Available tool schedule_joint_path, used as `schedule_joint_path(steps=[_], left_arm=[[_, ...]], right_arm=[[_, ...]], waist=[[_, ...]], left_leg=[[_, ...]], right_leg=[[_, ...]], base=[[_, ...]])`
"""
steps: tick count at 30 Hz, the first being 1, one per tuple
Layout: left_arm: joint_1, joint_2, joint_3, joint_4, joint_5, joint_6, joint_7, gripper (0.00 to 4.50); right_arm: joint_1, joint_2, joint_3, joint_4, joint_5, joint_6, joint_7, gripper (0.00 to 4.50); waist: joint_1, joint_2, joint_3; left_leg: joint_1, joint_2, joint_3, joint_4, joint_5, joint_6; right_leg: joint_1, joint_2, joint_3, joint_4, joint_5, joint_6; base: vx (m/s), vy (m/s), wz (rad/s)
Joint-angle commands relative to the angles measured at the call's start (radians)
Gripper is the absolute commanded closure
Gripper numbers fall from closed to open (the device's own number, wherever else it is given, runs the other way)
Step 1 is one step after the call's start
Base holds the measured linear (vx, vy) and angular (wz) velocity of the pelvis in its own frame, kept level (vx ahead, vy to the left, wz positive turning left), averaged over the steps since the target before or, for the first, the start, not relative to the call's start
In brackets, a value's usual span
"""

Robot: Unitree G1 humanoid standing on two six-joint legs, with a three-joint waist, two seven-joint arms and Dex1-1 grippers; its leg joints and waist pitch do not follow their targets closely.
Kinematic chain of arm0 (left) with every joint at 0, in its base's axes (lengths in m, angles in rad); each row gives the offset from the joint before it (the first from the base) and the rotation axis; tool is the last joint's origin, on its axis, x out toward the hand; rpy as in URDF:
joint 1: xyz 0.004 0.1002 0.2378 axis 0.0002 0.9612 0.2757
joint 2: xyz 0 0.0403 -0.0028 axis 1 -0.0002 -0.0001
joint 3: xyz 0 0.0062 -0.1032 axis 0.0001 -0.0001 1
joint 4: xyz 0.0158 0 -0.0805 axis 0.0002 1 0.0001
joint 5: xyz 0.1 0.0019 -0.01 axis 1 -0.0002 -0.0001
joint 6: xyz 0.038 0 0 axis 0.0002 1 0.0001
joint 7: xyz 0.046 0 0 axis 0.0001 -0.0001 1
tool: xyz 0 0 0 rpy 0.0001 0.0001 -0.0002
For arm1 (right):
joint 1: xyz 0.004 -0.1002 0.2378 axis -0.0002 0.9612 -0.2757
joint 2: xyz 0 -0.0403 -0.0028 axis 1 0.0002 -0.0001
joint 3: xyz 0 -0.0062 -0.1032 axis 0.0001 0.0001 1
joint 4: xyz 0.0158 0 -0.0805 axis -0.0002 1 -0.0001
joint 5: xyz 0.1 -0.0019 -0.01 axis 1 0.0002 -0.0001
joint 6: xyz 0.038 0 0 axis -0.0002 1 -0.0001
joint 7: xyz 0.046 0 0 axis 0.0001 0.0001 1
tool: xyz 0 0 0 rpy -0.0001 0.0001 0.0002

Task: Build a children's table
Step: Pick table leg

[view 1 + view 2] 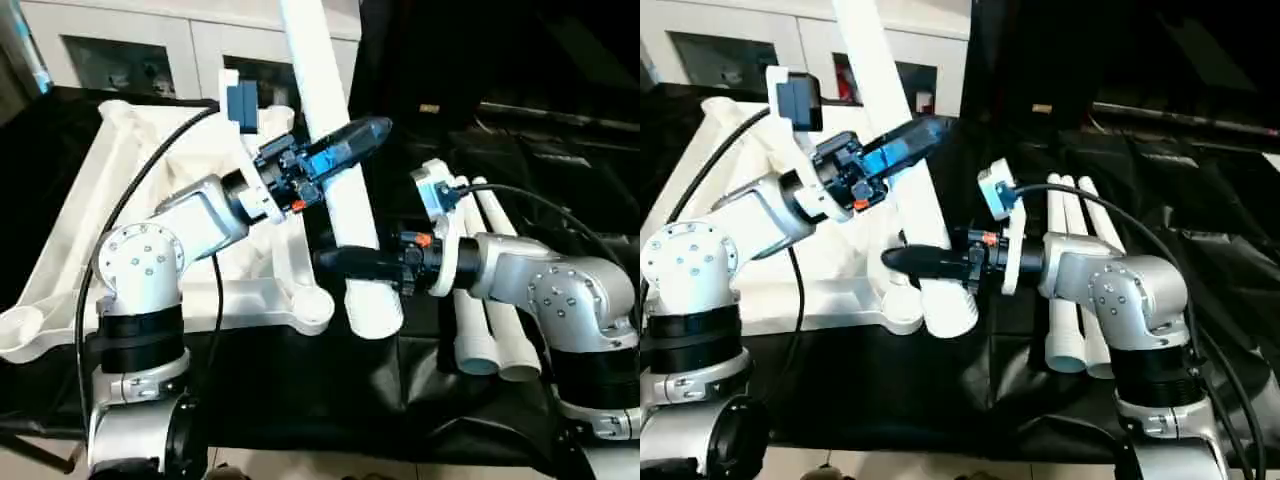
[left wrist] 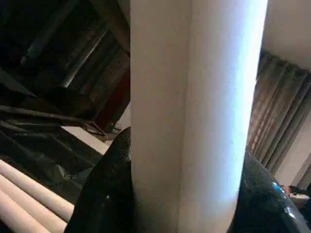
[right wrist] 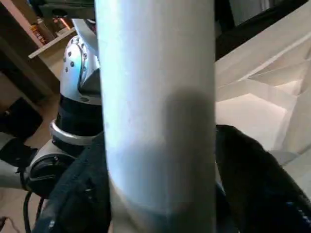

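The children's table top (image 1: 80,240) lies upside down on the black-draped work table, ribbed underside up. One white tube leg (image 1: 330,120) stands tilted over its near right corner socket (image 1: 312,305). The leg's wide lower end (image 1: 372,315) hangs just right of that socket. My left gripper (image 1: 345,145) is shut on the leg at mid-height, its black fingers (image 2: 104,194) pressed against both sides of the tube. Lower down, my right gripper (image 1: 340,262) clasps the same leg from the right, fingers (image 3: 77,194) tight on either side.
Three more white legs (image 1: 1070,280) lie side by side on the black cloth to the right, beside my right forearm. A white cabinet with glass doors (image 1: 120,50) stands behind the table. The table's front edge runs well below the socket.
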Motion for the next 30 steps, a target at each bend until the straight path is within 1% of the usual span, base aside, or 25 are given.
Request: schedule_joint_path(steps=[1,2,5,7,8,9,10,11,12,13,14,15,16,17,18,19,20,21,22,23,24,25,26,27,30], left_arm=[[-0.008,0.0,-0.011,-0.056,-0.052,-0.018,-0.057,2.68],[-0.002,0.003,-0.018,-0.062,-0.054,-0.015,-0.06,2.68],[0.003,0.006,-0.023,-0.069,-0.058,-0.015,-0.064,2.68],[0.007,0.016,-0.038,-0.07,-0.031,-0.027,-0.052,2.68],[0.006,0.019,-0.046,-0.067,-0.011,-0.032,-0.038,2.12],[0.006,0.027,-0.064,-0.063,0.013,-0.034,-0.03,2.12],[0.007,0.029,-0.069,-0.063,0.02,-0.038,-0.029,1.98],[0.008,0.033,-0.077,-0.064,0.028,-0.044,-0.031,1.98],[0.01,0.033,-0.097,-0.069,0.056,-0.05,-0.003,1.8],[0.011,0.032,-0.122,-0.073,0.099,-0.059,0.039,1.69],[0.011,0.033,-0.143,-0.073,0.135,-0.065,0.074,1.6],[0.01,0.028,-0.173,-0.062,0.197,-0.066,0.145,1.6],[0.01,0.028,-0.173,-0.062,0.197,-0.066,0.145,1.57],[0.009,0.022,-0.19,-0.051,0.237,-0.064,0.198,1.48],[0.009,-0.024,-0.178,-0.023,0.269,-0.055,0.309,1.43],[0.01,-0.029,-0.175,-0.022,0.27,-0.055,0.316,1.4],[0.011,-0.051,-0.16,-0.015,0.272,-0.054,0.353,1.4],[0.011,-0.091,-0.134,-0.005,0.278,-0.053,0.419,1.83],[0.011,-0.099,-0.128,-0.003,0.281,-0.056,0.433,1.83],[0.009,-0.106,-0.124,0.0,0.289,-0.064,0.447,1.78],[0.007,-0.111,-0.12,0.003,0.293,-0.071,0.458,1.92],[0.004,-0.117,-0.115,0.009,0.297,-0.081,0.467,1.92],[0.001,-0.121,-0.11,0.012,0.299,-0.088,0.472,2.13],[-0.002,-0.122,-0.107,0.016,0.301,-0.094,0.476,2.28],[-0.006,-0.122,-0.102,0.022,0.31,-0.096,0.49,2.3]], right_arm=[[0.028,-0.036,0.01,0.035,-0.031,0.022,-0.03,1.85],[0.03,-0.036,0.011,0.032,-0.029,0.023,-0.03,2.03],[0.031,-0.034,0.014,0.03,-0.03,0.022,-0.04,2.22],[0.032,-0.027,0.016,0.034,-0.044,0.009,-0.064,2.41],[0.032,-0.023,0.016,0.035,-0.056,-0.004,-0.076,2.47],[0.026,0.0,0.005,0.05,-0.089,-0.031,-0.131,2.47],[0.024,0.006,0.001,0.056,-0.096,-0.036,-0.146,2.52],[0.021,0.013,-0.003,0.062,-0.103,-0.041,-0.166,2.52],[0.017,0.027,-0.001,0.067,-0.127,-0.069,-0.206,2.53],[0.013,0.04,0.002,0.07,-0.144,-0.085,-0.24,2.53],[0.012,0.048,0.005,0.069,-0.154,-0.096,-0.256,2.53],[0.008,0.066,0.009,0.069,-0.173,-0.111,-0.293,2.53],[0.008,0.066,0.009,0.069,-0.173,-0.111,-0.293,2.54],[0.005,0.079,0.012,0.069,-0.184,-0.116,-0.317,2.54],[-0.003,0.122,0.01,0.07,-0.207,-0.138,-0.384,2.54],[-0.004,0.126,0.009,0.07,-0.208,-0.139,-0.389,2.55],[-0.009,0.145,0.007,0.07,-0.215,-0.144,-0.415,2.55],[-0.02,0.18,0.01,0.073,-0.241,-0.152,-0.471,2.56],[-0.024,0.188,0.014,0.075,-0.25,-0.155,-0.485,2.56],[-0.027,0.197,0.014,0.077,-0.254,-0.156,-0.499,2.57],[-0.029,0.203,0.013,0.079,-0.256,-0.156,-0.508,2.57],[-0.033,0.209,0.016,0.082,-0.263,-0.162,-0.518,2.57],[-0.034,0.213,0.022,0.085,-0.269,-0.165,-0.525,2.57],[-0.036,0.212,0.033,0.086,-0.277,-0.169,-0.525,2.57],[-0.037,0.216,0.048,0.087,-0.289,-0.177,-0.534,2.57]], waist=[[0.002,0.002,-0.069],[0.002,0.001,-0.07],[0.002,0.002,-0.072],[0.003,0.002,-0.072],[0.003,0.001,-0.071],[0.002,0.002,-0.071],[0.001,0.003,-0.071],[-0.001,0.003,-0.069],[-0.001,0.002,-0.071],[-0.002,0.005,-0.07],[-0.003,0.006,-0.07],[-0.005,0.006,-0.07],[-0.004,0.007,-0.07],[-0.001,0.007,-0.075],[-0.006,0.009,-0.07],[-0.006,0.008,-0.07],[-0.007,0.006,-0.074],[-0.006,0.003,-0.074],[-0.008,0.002,-0.073],[-0.009,0.0,-0.074],[-0.009,0.002,-0.074],[-0.01,0.0,-0.073],[-0.01,0.001,-0.073],[-0.01,0.001,-0.073],[-0.01,0.002,-0.073]], left_leg=[[-0.002,0.026,-0.001,-0.066,-0.044,0.006],[-0.002,0.028,-0.001,-0.066,-0.04,0.005],[-0.003,0.027,-0.001,-0.065,-0.027,0.006],[-0.003,0.027,-0.001,-0.065,-0.026,0.005],[-0.003,0.027,-0.001,-0.066,-0.028,0.004],[-0.003,0.026,-0.001,-0.065,-0.026,0.001],[-0.003,0.027,-0.002,-0.066,-0.021,-0.002],[-0.003,0.027,-0.002,-0.068,-0.031,-0.009],[-0.002,0.026,-0.001,-0.067,-0.036,-0.01],[-0.002,0.028,-0.002,-0.068,-0.038,-0.016],[0.0,0.031,-0.004,-0.07,-0.045,-0.023],[-0.001,0.03,-0.004,-0.07,-0.046,-0.03],[0.002,0.03,-0.003,-0.069,-0.05,-0.03],[0.004,0.028,-0.001,-0.067,-0.036,-0.03],[0.001,0.031,-0.002,-0.069,-0.034,-0.032],[0.0,0.029,-0.002,-0.068,-0.04,-0.039],[-0.003,0.028,-0.002,-0.066,-0.035,-0.039],[-0.005,0.025,-0.001,-0.066,-0.032,-0.036],[-0.006,0.026,-0.001,-0.067,-0.033,-0.036],[-0.007,0.023,-0.002,-0.066,-0.033,-0.033],[-0.007,0.023,-0.003,-0.067,-0.034,-0.03],[-0.006,0.022,-0.002,-0.066,-0.034,-0.028],[-0.005,0.022,-0.002,-0.066,-0.039,-0.028],[-0.006,0.021,-0.001,-0.066,-0.039,-0.026],[-0.004,0.022,-0.002,-0.066,-0.036,-0.021]], right_leg=[[0.067,-0.07,0.046,-0.076,-0.226,-0.131],[0.068,-0.07,0.046,-0.074,-0.218,-0.131],[0.068,-0.069,0.046,-0.07,-0.187,-0.138],[0.068,-0.069,0.046,-0.07,-0.181,-0.139],[0.068,-0.069,0.046,-0.07,-0.186,-0.138],[0.068,-0.07,0.046,-0.07,-0.189,-0.136],[0.066,-0.069,0.046,-0.07,-0.19,-0.133],[0.066,-0.068,0.045,-0.073,-0.212,-0.124],[0.067,-0.068,0.046,-0.073,-0.219,-0.122],[0.064,-0.069,0.047,-0.073,-0.219,-0.117],[0.064,-0.069,0.046,-0.073,-0.223,-0.113],[0.064,-0.068,0.047,-0.073,-0.223,-0.103],[0.062,-0.068,0.046,-0.073,-0.227,-0.104],[0.064,-0.068,0.048,-0.068,-0.191,-0.112],[0.061,-0.064,0.048,-0.068,-0.161,-0.12],[0.065,-0.065,0.047,-0.066,-0.162,-0.124],[0.069,-0.068,0.048,-0.065,-0.155,-0.129],[0.069,-0.067,0.048,-0.065,-0.15,-0.129],[0.069,-0.066,0.048,-0.065,-0.149,-0.129],[0.071,-0.065,0.047,-0.067,-0.154,-0.119],[0.071,-0.065,0.047,-0.068,-0.16,-0.107],[0.069,-0.064,0.047,-0.069,-0.163,-0.1],[0.068,-0.064,0.047,-0.07,-0.171,-0.094],[0.067,-0.064,0.047,-0.07,-0.173,-0.09],[0.066,-0.063,0.046,-0.068,-0.154,-0.084]], base=[[0.0,0.0,0.0],[0.0,0.0,0.0],[0.0,0.0,0.0],[0.0,0.0,0.0],[0.0,0.0,0.0],[0.0,0.0,0.0],[0.0,0.0,0.0],[0.0,0.0,0.0],[0.0,0.0,0.0],[0.0,0.0,0.0],[0.0,0.0,0.0],[0.0,0.0,0.0],[0.0,0.0,0.0],[0.0,0.0,0.0],[0.0,0.0,0.0],[0.0,0.0,0.0],[0.0,0.0,0.0],[0.0,0.0,0.0],[0.0,0.0,0.0],[0.0,0.0,0.0],[0.0,0.0,0.0],[0.0,0.0,0.0],[0.0,0.0,0.0],[0.0,0.0,0.0],[0.0,0.0,0.0]])
